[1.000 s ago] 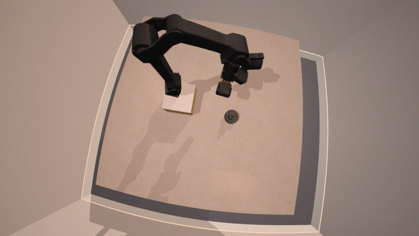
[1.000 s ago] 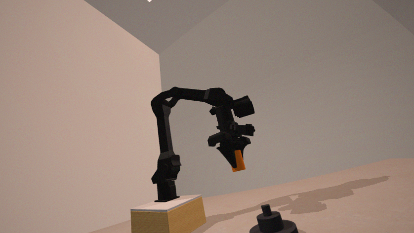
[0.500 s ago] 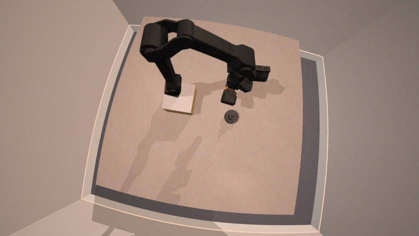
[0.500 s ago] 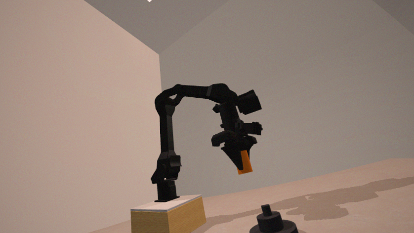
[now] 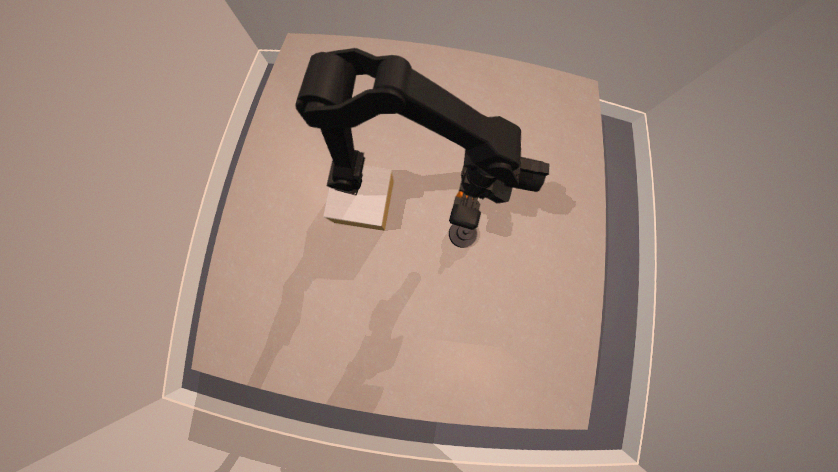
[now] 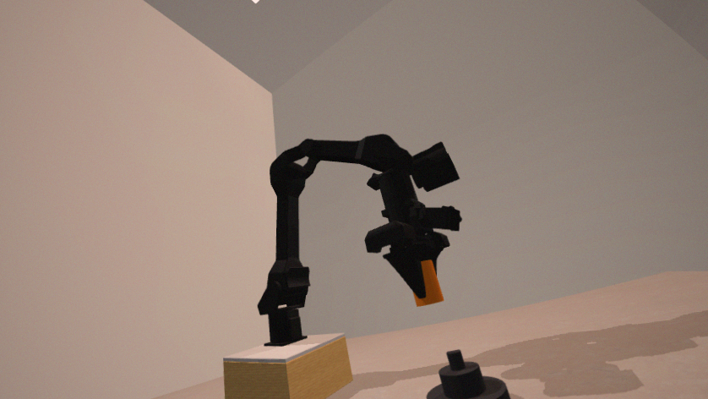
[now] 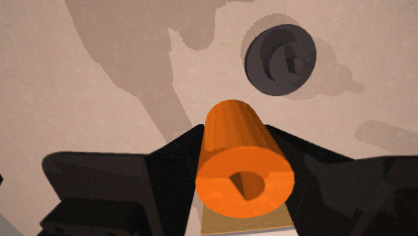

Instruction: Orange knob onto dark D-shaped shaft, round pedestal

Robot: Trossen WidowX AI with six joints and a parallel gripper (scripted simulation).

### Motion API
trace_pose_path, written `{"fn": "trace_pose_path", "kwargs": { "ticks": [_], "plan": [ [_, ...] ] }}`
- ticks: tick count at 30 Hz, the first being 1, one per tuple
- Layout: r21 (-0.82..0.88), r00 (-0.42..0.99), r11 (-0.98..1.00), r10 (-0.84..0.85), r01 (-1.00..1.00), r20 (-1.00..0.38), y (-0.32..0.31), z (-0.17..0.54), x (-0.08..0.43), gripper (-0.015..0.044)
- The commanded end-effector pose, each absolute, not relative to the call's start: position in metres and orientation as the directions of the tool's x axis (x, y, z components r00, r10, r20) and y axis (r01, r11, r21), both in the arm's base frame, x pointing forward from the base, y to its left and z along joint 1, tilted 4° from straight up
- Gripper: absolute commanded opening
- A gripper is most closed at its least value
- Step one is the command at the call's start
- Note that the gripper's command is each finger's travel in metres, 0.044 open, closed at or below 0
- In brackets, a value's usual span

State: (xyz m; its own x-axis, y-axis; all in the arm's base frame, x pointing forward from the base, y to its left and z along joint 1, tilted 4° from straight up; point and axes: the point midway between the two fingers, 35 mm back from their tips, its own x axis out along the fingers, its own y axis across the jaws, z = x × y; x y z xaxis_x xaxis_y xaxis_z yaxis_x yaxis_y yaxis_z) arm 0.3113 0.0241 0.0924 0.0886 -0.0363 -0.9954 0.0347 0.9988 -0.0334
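Note:
My gripper (image 6: pixel 421 285) is shut on the orange knob (image 6: pixel 428 283) and holds it in the air, tilted a little. In the wrist view the knob (image 7: pixel 242 160) sits between the two dark fingers, and its D-shaped hole (image 7: pixel 246 184) faces the camera. The round dark pedestal (image 6: pixel 468 384) with its short dark shaft (image 6: pixel 454 358) stands on the table below and in front of the knob. In the wrist view the pedestal (image 7: pixel 280 59) lies ahead and to the right of the knob. From above, the gripper (image 5: pixel 465 214) hovers just behind the pedestal (image 5: pixel 462 235). The shaft's flat side is not visible.
The arm's base stands on a wooden block with a white top (image 5: pixel 359 205) at the left of the pedestal. A low pale rim (image 5: pixel 193 234) runs around the table.

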Motion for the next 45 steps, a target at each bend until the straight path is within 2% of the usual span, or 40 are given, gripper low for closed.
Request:
{"fn": "trace_pose_path", "kwargs": {
  "ticks": [1, 23, 45],
  "plan": [
    [-0.031, 0.095, 0.999, -0.034, 0.028, -0.995, 0.014, 0.090, 0.322, 0.0000],
    [-0.037, 0.097, 0.999, -0.039, 0.024, -0.994, -0.046, 0.074, 0.350, 0.0000],
    [-0.037, 0.097, 0.999, -0.039, 0.029, -0.994, -0.047, 0.052, 0.354, 0.0000]
  ]
}}
